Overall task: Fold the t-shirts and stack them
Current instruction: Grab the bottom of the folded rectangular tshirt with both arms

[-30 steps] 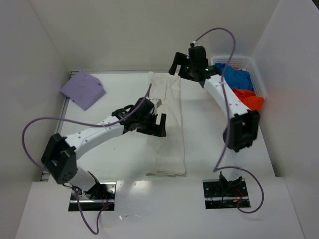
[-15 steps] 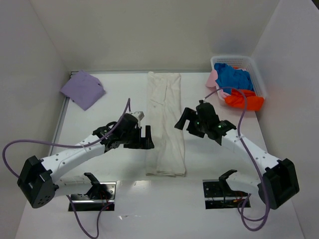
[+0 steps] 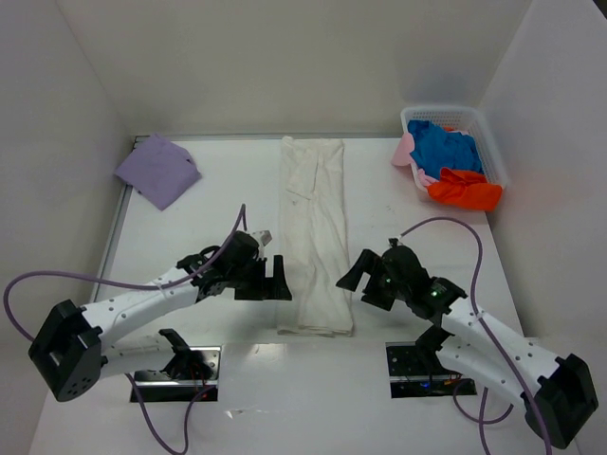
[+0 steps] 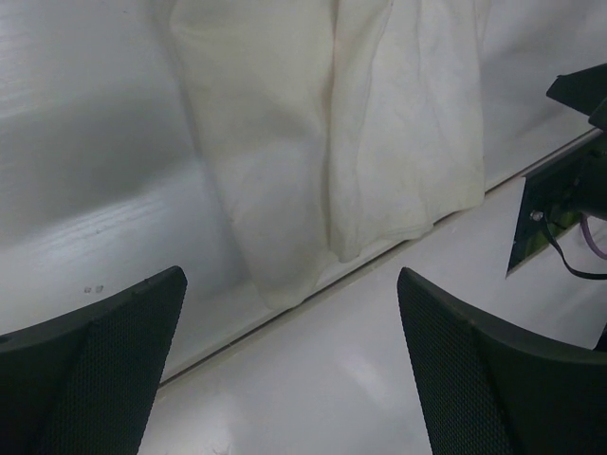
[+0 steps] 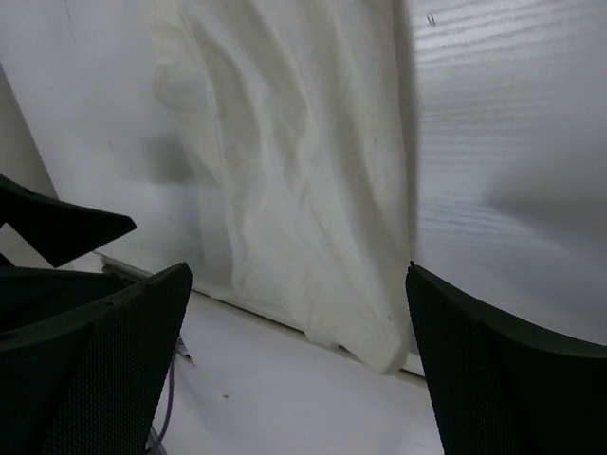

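Note:
The off-white t-shirt [image 3: 313, 232] lies as a long narrow folded strip down the middle of the table; its near end shows in the left wrist view [image 4: 351, 142] and in the right wrist view [image 5: 303, 190]. My left gripper [image 3: 275, 279] is open and empty just left of the strip's near end. My right gripper [image 3: 363, 282] is open and empty just right of it. A folded lavender t-shirt [image 3: 158, 170] lies at the back left. Blue [image 3: 446, 147], orange-red [image 3: 463, 192] and pale pink [image 3: 406, 152] shirts sit in or spill from the basket.
A white plastic mesh basket [image 3: 495, 156] stands at the back right against the right wall. White walls close in the table on the left, back and right. The arm bases and their cables are at the near edge.
Both grippers have drawn back toward the near edge, from around the shirt's middle and far end to either side of its near end. The shirt now lies flat and released.

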